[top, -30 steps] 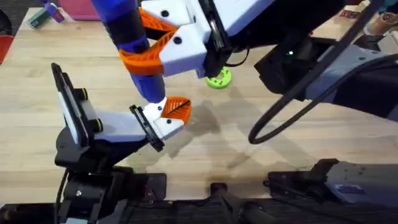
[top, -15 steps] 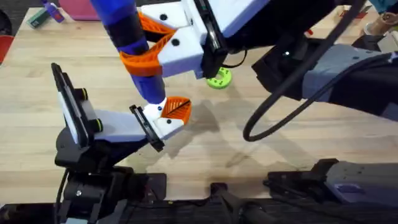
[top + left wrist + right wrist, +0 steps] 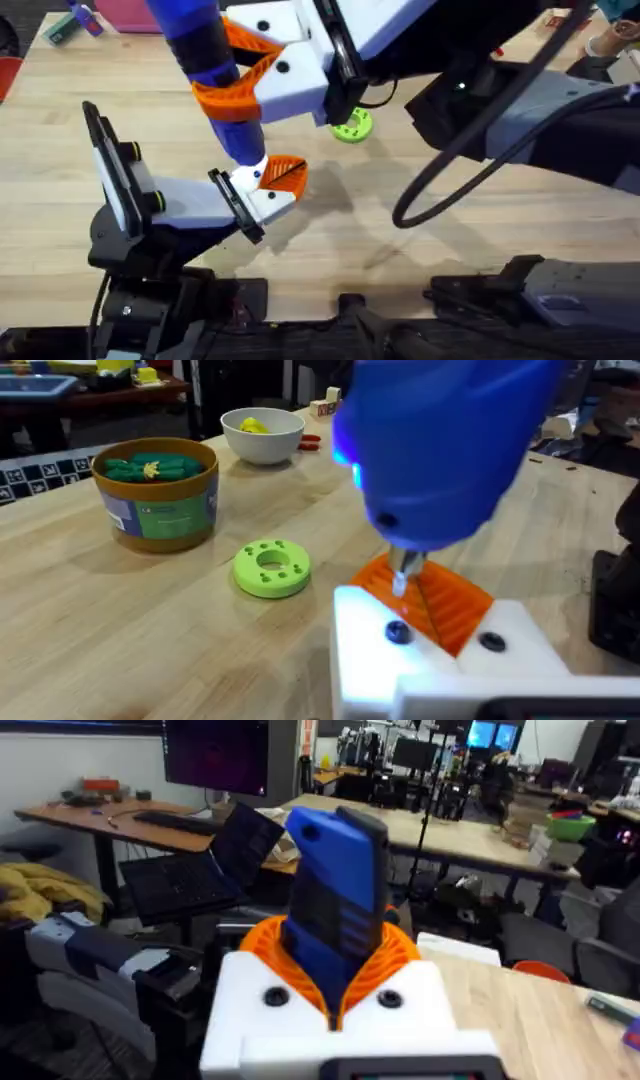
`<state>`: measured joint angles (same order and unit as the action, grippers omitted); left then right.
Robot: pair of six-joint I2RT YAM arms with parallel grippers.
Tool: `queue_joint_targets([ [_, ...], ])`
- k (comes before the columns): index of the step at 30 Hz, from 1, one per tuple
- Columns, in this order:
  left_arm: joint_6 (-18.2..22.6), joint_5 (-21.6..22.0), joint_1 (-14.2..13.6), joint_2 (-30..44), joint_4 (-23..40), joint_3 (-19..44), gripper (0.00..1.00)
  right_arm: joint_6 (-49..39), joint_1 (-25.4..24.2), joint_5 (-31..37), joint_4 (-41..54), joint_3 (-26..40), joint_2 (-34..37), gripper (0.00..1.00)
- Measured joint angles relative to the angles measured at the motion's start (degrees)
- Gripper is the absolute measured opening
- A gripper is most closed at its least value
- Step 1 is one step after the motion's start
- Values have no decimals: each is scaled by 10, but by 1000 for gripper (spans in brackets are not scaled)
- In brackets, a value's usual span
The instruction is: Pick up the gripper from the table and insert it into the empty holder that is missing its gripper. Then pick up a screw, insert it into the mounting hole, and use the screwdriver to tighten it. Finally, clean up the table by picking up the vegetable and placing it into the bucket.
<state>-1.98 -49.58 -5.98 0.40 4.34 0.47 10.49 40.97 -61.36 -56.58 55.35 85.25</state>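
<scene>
Above the counter point(image 3: 420, 250), the screwdriver point(image 3: 205, 60) was clamped upright by the right tool point(image 3: 245, 70), its bit set on the holder point(image 3: 265, 195); the left tool's state could not be told.

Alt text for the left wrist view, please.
A blue screwdriver points its bit down at a screw in the white holder with its orange gripper. Behind sit a green disc, bucket and white bowl.

Close before me the blue cylindrical power screwdriver point(image 3: 440, 450) stands bit-down, its thin metal tip at a dark screw point(image 3: 397, 631) in my white plastic claw block point(image 3: 440, 665), beside the orange ribbed wedge point(image 3: 440, 603). On the light wooden desk point(image 3: 120, 630) lie a flat green disc with holes point(image 3: 272, 567), a green tan-rimmed bucket point(image 3: 156, 493) and a white bowl point(image 3: 262, 434).
</scene>
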Motion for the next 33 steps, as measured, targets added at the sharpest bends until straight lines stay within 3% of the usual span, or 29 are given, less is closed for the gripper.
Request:
queue_joint_targets([
  [33, 0, 0, 0, 0, 0, 0, 18, 15, 9, 16, -31, -16, 0, 25],
])
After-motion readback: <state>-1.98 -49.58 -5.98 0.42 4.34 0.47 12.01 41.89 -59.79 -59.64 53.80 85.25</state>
